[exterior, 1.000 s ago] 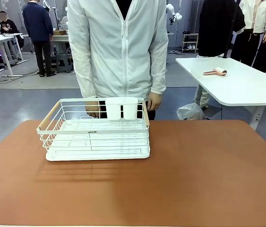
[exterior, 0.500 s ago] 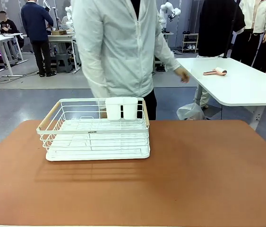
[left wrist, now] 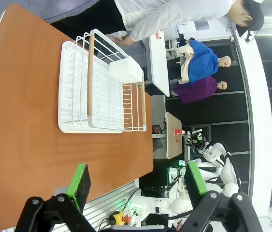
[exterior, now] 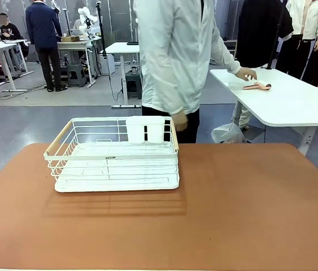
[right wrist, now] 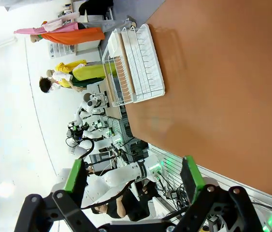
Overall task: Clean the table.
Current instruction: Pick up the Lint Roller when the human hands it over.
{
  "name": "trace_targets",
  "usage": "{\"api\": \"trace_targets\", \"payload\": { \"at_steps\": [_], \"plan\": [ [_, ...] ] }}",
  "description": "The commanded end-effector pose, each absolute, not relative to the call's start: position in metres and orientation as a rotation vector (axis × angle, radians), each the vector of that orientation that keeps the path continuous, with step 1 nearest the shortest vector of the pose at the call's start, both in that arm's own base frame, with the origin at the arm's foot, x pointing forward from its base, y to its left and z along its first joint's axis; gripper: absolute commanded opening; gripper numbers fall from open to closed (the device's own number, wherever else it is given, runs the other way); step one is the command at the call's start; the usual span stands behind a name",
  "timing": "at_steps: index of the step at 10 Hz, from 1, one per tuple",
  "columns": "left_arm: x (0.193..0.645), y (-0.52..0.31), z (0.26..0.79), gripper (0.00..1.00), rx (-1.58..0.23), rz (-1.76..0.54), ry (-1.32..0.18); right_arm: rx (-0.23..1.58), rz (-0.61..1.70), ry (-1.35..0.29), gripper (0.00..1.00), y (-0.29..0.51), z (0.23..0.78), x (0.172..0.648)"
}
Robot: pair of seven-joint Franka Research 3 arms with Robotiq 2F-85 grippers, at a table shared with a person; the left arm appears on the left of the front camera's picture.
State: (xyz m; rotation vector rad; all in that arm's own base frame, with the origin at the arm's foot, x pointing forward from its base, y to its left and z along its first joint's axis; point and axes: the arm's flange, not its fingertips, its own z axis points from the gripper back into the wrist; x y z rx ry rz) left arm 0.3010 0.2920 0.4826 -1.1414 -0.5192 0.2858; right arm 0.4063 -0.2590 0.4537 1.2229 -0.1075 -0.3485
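Table: reddish-brown top is lying across the near field, running from the robot's side to the person's. A white wire rack is sitting on its far left part, near the far edge, with a pale wooden handle along the end. A white slotted caddy is hanging inside the rack's far rail. A small dark label is showing on the front rail; the print is too small to read.

Person in a pale jacket is standing behind the rack, turning toward a white table on the right. One hand is reaching onto that table, just beside a pink object; I cannot tell if they are touching. The other hand is hanging near the rack's far corner.

Left gripper: the green pads are standing wide apart, gripping nothing, hovering above the table with the rack well ahead.

Right gripper: the fingers are likewise spread, carrying nothing, hanging over the table's near edge.
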Motion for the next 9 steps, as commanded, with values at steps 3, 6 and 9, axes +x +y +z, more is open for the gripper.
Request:
{"api": "trace_targets", "payload": {
  "at_steps": [3,6,9],
  "plan": [
    [0.2993,0.2939,0.4836,1.00,-1.147,0.284,-0.529,1.221,-0.347,-0.113,1.00,-0.2587,0.4556,0.4056],
    [0.2993,0.2939,0.4836,1.00,-1.147,0.284,-0.529,1.221,-0.347,-0.113,1.00,-0.2587,0.4556,0.4056],
    [0.2993,0.2939,0.4836,1.00,-1.147,0.284,-0.529,1.221,-0.347,-0.113,1.00,-0.2587,0.4556,0.4056]
  ]
}}
